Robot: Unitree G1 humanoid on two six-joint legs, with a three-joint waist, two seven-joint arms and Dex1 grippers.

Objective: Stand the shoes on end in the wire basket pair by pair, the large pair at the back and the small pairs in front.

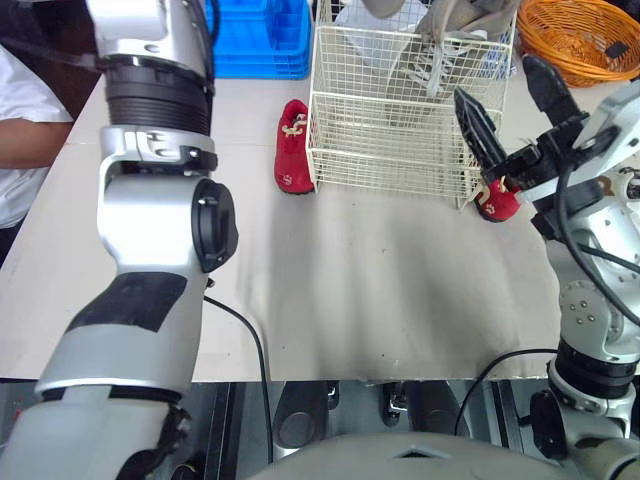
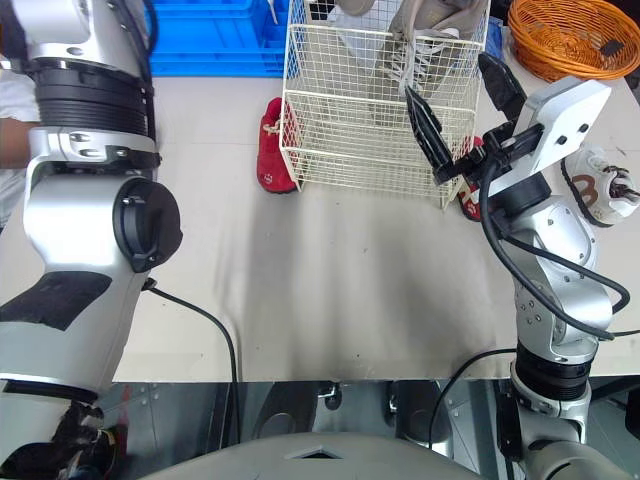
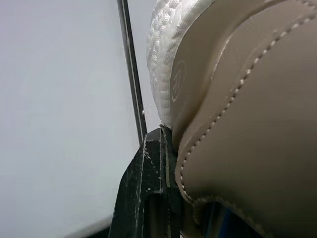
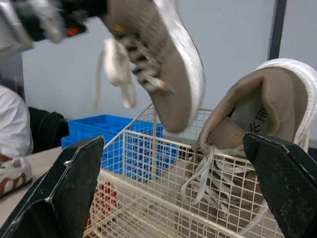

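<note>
Closest to the lens in your left wrist view is the tan shoe (image 3: 247, 124): beige upper, stitched heel seam, white textured sole edge. The left gripper (image 3: 168, 158) is clamped on its heel collar, with one black finger (image 3: 148, 188) pressed against the rim.

- In the right wrist view that shoe hangs in the air above the wire basket (image 1: 400, 150), toe down and laces dangling. It isn't touching the basket.
- Its mate, the second tan shoe (image 4: 262, 109), stands on end inside the basket at the back right. The heel is up above the rim, the opening faces the right wrist camera, there's gold print on the insole, and the white laces are draped over the wire.
- Your right gripper (image 1: 512, 105) is spread wide and holds nothing. It hovers just off the basket's front right corner.
- One red shoe (image 1: 293, 147) lies on the table (image 1: 350, 300) just beside the basket's left wall, sole down, laces up.
- The other red shoe (image 1: 497, 200) sits at the basket's front right corner, partly hidden by the right gripper.
- A small white-and-brown shoe (image 2: 600, 190) lies further right on the table.
- At the back are a blue crate (image 1: 260, 40) and an orange woven basket (image 1: 580, 35).
- A person's white sleeve (image 1: 20, 130) shows at the left edge.
</note>
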